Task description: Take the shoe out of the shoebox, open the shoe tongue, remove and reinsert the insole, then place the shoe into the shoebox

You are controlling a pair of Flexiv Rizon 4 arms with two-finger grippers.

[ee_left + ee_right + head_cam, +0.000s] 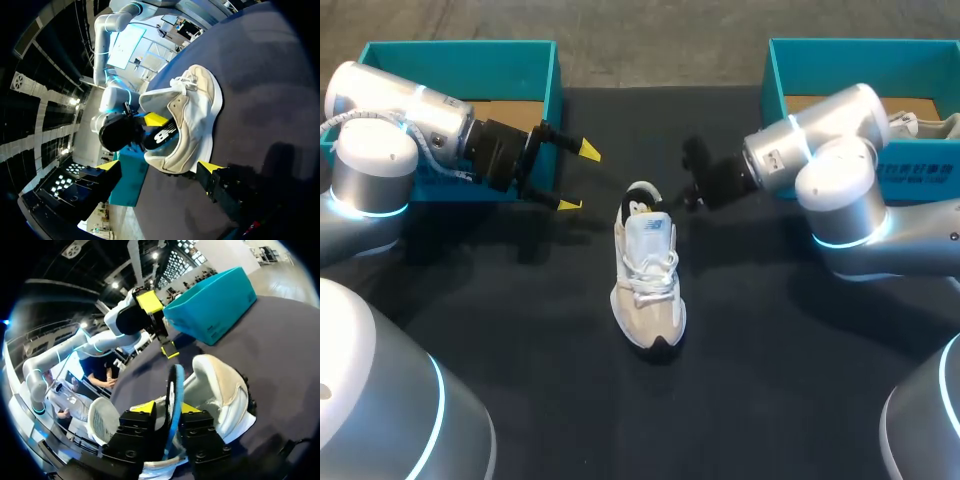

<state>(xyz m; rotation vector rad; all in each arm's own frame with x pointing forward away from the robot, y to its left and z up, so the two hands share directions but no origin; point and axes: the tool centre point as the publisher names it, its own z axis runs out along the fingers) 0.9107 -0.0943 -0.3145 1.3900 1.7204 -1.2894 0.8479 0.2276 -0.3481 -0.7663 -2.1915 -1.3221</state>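
Right jaws are partly open around the insole (173, 385); left jaws hang wide open and empty beside the shoe (648, 270).

The shoe stands sole-down on the dark surface (520, 400), midway between the left shoebox (460, 48) and the right shoebox (860, 45). It is a cream and white trainer with white laces and black trim. The thin, black, blue-edged insole stands on edge, partly out of the heel opening. It looks light and floppy, so grip its heel end. The shoe may lift with it, so steady it by the stiffer heel.
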